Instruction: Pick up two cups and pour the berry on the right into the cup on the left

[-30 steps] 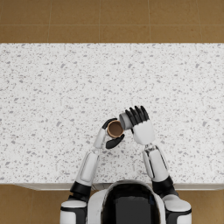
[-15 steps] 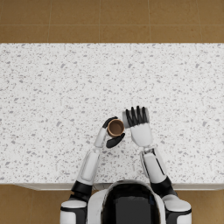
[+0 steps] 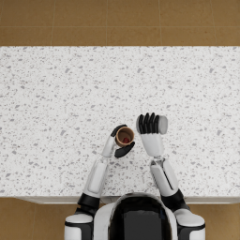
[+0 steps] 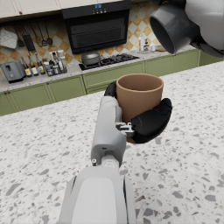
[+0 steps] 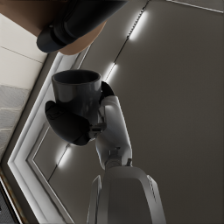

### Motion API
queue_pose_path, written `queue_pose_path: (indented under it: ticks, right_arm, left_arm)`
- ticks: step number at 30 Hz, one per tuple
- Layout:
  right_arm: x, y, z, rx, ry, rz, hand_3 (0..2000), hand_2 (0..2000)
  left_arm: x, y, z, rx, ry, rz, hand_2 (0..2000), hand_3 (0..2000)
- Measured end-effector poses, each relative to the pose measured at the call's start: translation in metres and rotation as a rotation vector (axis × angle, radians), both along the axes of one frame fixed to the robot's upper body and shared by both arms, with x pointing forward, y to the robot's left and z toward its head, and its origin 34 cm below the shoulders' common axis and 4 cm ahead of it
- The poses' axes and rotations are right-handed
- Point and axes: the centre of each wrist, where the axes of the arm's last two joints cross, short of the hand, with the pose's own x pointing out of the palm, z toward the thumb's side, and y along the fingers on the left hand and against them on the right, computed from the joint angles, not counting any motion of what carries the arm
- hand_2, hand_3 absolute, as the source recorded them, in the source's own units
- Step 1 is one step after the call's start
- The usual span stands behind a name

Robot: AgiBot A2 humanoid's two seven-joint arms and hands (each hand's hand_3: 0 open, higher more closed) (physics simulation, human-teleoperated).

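Left hand (image 3: 121, 143) and right hand (image 3: 150, 129) — both gripping, raised side by side.

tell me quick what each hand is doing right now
Left hand: holding the brown cup upright, a berry inside.
Right hand: holding the grey cup, tipped on its side.

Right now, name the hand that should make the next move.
Right. A red berry lies in the brown cup, which the left hand holds upright and should probably keep steady. The right hand holds the grey cup tipped on its side, so it likely should turn it back upright.
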Motion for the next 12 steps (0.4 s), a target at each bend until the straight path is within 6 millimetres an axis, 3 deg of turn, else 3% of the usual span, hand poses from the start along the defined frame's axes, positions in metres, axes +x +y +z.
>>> queue_pose_path:
  ticks: [12]
  right_arm:
    - [-0.0003, -0.0016, -0.0035, -0.013, 0.008, -0.015, 1280, 2000]
  left_arm:
    - [-0.0015, 0.0012, -0.0007, -0.001, 0.002, 0.003, 2000, 1280]
